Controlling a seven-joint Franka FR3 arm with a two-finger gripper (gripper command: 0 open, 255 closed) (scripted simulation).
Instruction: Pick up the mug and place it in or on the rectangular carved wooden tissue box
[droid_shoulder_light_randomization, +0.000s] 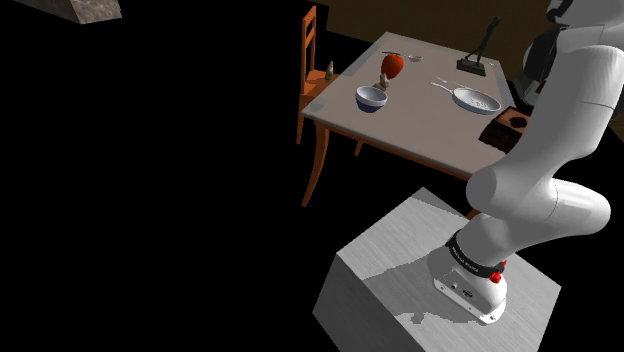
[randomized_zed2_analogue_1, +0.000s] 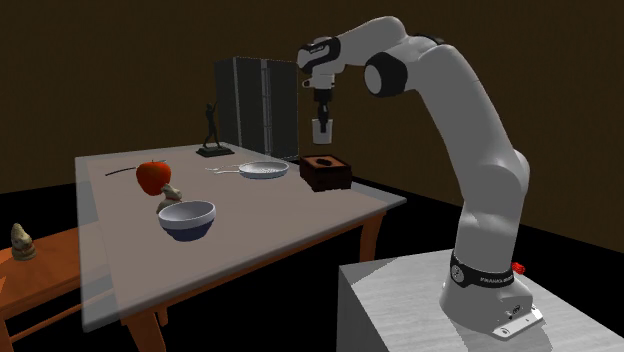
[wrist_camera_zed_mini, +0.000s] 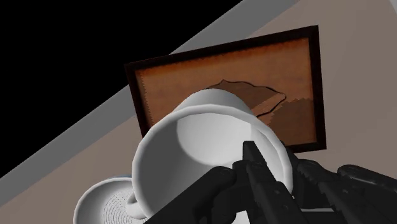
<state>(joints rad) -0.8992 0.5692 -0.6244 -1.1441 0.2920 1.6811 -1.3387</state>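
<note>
Hold: hand (wrist_camera_zed_mini: 267, 175) grips plain white mug (wrist_camera_zed_mini: 191, 143) by its wall.
Directly beneath hand: brown carved rectangular wooden tissue box (wrist_camera_zed_mini: 191, 76), so poised for set-down.

The mug (wrist_camera_zed_mini: 191, 130) looks smooth, the tissue box (wrist_camera_zed_mini: 175, 76) carved wood, the table (wrist_camera_zed_mini: 83, 167) matt.

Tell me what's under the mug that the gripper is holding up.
The brown tissue box lies below the mug on the table, its carved top and dark opening partly showing. The mug covers one edge of the box and part of the opening.
</note>
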